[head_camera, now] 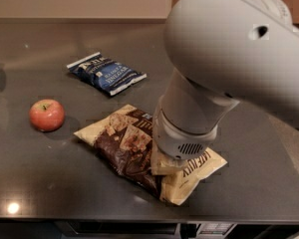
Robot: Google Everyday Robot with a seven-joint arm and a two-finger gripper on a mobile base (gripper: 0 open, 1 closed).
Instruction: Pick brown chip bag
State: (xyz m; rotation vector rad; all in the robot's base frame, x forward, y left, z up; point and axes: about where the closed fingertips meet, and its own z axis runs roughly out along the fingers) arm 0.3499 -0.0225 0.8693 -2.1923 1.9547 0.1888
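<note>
The brown chip bag lies flat on the dark counter near its front edge, cream ends at the upper left and lower right, with chip pictures on top. My gripper points straight down onto the bag's right half, under the large grey arm. The wrist housing hides most of the gripper and the middle of the bag.
A smaller blue chip bag lies further back on the counter. A red apple sits to the left of the brown bag. The counter's front edge runs just below the brown bag.
</note>
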